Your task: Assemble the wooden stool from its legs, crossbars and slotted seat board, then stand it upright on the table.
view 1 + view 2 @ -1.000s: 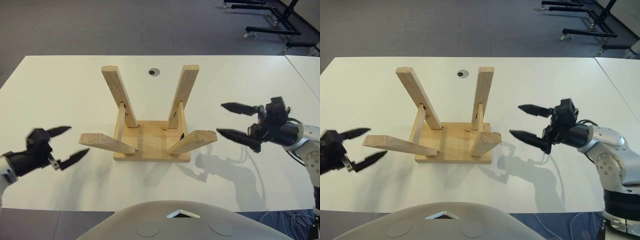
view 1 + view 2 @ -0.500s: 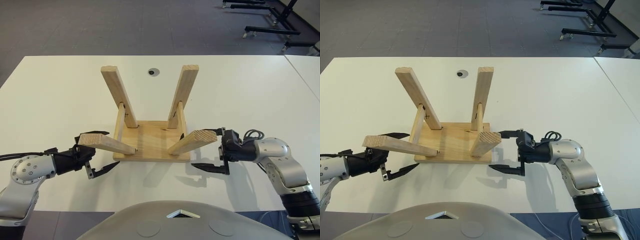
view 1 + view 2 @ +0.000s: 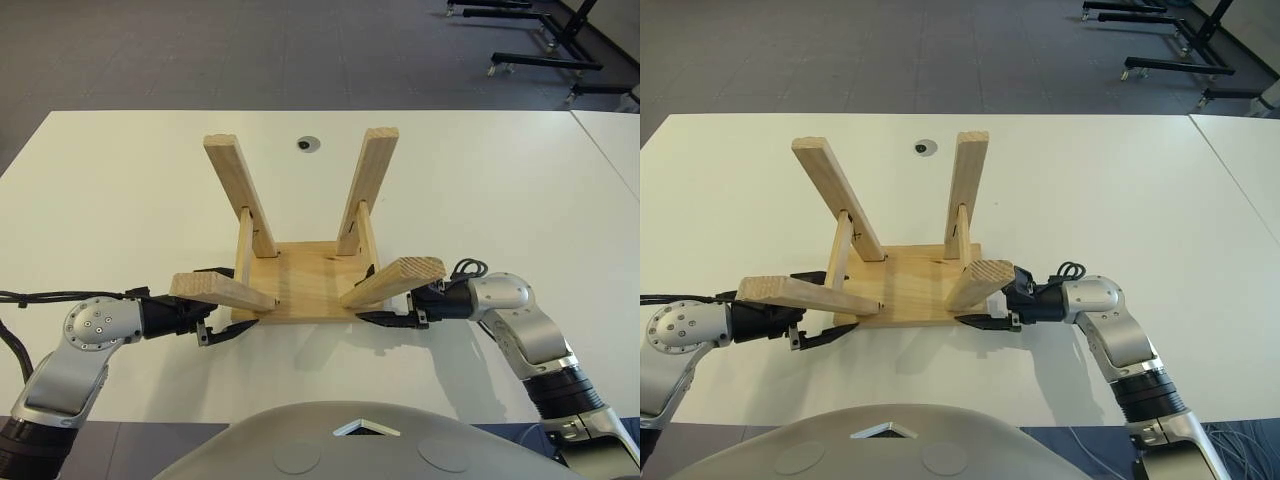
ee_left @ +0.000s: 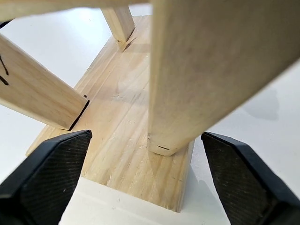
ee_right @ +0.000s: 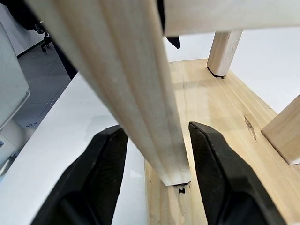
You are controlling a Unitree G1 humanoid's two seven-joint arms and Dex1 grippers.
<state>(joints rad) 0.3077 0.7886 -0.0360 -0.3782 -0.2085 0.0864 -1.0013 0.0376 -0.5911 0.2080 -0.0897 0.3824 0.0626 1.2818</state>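
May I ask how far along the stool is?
Done: four legs and crossbars are fitted to the seat board, which lies on the table, legs up. In hand: the open left gripper straddles the near left leg; the right gripper is at the near right leg. Left: standing it upright.

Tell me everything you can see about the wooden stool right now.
The wooden stool is pale, unfinished-looking wood, assembled and upside down. Its seat board lies flat on the white table, with four flat legs splaying upward. A thin crossbar joins the legs on each side. The near left leg sits between the open fingers of the left gripper, and the near right leg between those of the right gripper.
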